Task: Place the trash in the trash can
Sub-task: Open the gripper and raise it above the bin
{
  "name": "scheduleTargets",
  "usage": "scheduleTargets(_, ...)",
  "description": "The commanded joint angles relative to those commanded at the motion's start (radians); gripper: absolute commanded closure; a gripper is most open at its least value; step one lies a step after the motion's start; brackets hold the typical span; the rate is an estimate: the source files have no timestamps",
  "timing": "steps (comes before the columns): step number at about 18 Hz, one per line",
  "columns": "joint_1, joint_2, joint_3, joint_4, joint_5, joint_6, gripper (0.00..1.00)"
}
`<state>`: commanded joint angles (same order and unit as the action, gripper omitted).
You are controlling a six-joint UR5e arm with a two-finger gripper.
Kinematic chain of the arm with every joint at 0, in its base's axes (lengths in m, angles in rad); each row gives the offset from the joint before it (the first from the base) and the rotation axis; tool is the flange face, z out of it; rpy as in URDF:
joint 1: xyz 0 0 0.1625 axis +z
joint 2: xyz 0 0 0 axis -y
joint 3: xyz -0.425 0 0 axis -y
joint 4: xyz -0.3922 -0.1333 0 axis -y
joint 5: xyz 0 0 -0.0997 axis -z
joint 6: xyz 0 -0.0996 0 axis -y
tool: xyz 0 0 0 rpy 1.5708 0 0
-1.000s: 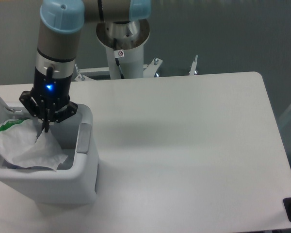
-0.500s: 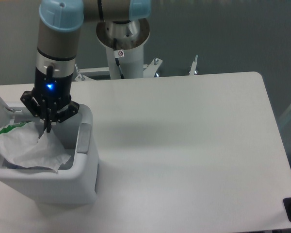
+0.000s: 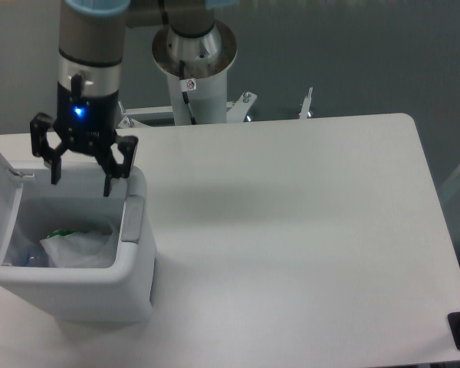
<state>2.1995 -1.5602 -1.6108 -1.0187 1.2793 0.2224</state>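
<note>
The pincer [image 3: 81,181] hung spread wide and held nothing, just above the back rim of the bin [image 3: 135,253] on the desk [image 3: 291,230]. The wrapper [image 3: 80,247] lay inside the bin, with the bottle [image 3: 24,255] beside it, lid [image 3: 0,192] tipped up.

Trash can [image 3: 100,287] at the table's [image 3: 307,230] 9 o'clock edge, lid [image 3: 0,199] up at its 9; wrapper [image 3: 80,249] inside, bottle [image 3: 24,255] at wrapper's 9. Gripper [image 3: 81,182] above the can's 12 o'clock rim, fingers spread.
</note>
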Motion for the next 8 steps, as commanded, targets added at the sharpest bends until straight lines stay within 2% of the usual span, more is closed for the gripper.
scheduleTargets(3, 0.068, 0.017, 0.011, 0.068, 0.024, 0.07, 0.0)
scheduleTargets(5, 0.104, 0.017, 0.018, 0.071, 0.11, 0.11, 0.0)
scheduleTargets(8, 0.137, 0.011, 0.018, 0.065, 0.149, 0.228, 0.0)
